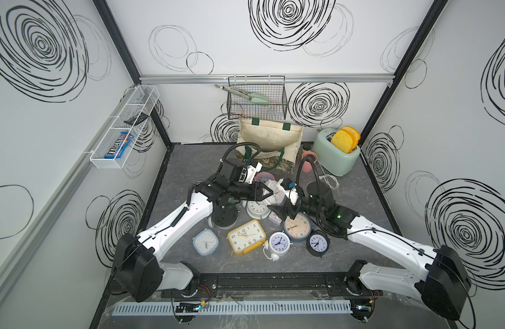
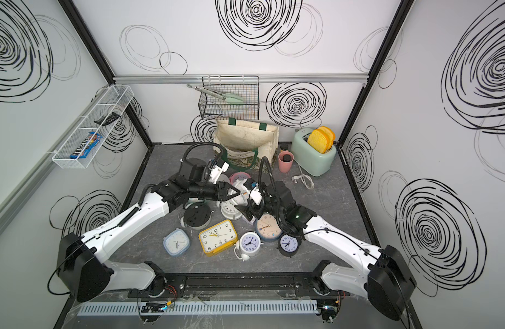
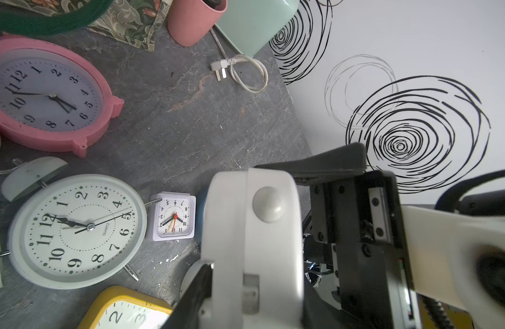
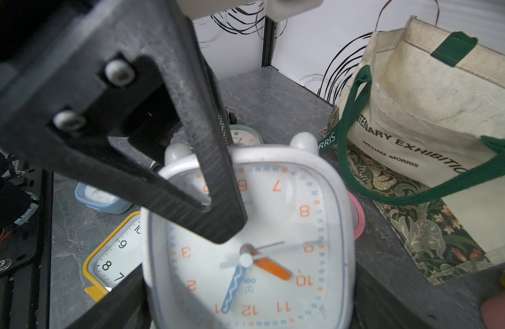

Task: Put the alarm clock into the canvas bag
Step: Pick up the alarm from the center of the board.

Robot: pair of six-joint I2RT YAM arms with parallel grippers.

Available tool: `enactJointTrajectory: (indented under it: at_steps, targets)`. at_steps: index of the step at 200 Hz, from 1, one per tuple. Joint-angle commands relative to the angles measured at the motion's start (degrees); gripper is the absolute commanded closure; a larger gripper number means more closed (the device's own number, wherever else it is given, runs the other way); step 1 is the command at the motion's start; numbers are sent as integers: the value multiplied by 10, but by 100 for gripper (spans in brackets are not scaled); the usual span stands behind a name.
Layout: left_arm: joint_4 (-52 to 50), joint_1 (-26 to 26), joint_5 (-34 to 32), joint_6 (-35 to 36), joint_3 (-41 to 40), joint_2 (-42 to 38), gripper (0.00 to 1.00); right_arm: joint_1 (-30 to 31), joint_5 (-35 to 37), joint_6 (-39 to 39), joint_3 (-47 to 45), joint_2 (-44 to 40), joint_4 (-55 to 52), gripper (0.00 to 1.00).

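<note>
The alarm clock (image 4: 288, 233) is white with orange numbers. It is up in the air between the two grippers, above a heap of other clocks (image 1: 247, 236) on the table. The right gripper (image 4: 251, 279) has its jaws very wide and holds the clock by its two sides. The left gripper (image 1: 269, 193) is on the other side, with one finger flat on the glass front and one behind the back. That spot is crowded, so I cannot tell if the left one is squeezing or only touching. It looks like the clock is being passed from one gripper to the other.

The canvas bag (image 1: 269, 136) stands just past both grippers, toward the back wall, with its mouth open at the top. Neither gripper points at it; it is off to the side of their fingers. The mouth is longer from side to side than from front to back. The left gripper looks a bit nearer, close to the bag's front green handle (image 1: 282, 155). I think the next move needs the clock carried back over the mouth, clear of that loose handle.
</note>
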Motion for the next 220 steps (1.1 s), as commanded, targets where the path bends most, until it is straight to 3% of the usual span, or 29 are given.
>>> enactJointTrajectory:
  at_steps: [1, 32, 36, 75, 112, 163, 189, 220]
  targets:
    - [29, 0, -9, -18, -5, -6, 75, 10, -6, -1, -7, -24, 46, 29]
    - [37, 1, -47, -22, -15, -30, 80, 12, 7, 20, -25, -48, 64, 8]
    - [35, 3, -56, -24, -16, -32, 81, 12, 10, 24, -28, -52, 68, 1]
    - [43, 31, -114, -64, -40, -56, 85, 12, 33, 58, -45, -91, 79, 3]
    - [99, 83, -98, -149, -90, -87, 87, 10, 92, 103, -72, -138, 92, 3]
    - [115, 154, -98, -213, -119, -160, 87, -1, 95, 132, -69, -169, 87, 3]
    - [104, 172, -121, -189, -83, -183, 87, -13, 101, 149, -62, -169, 83, 3]
    - [95, 140, -194, -123, 9, -160, 87, -48, 119, 199, -48, -154, 61, 3]
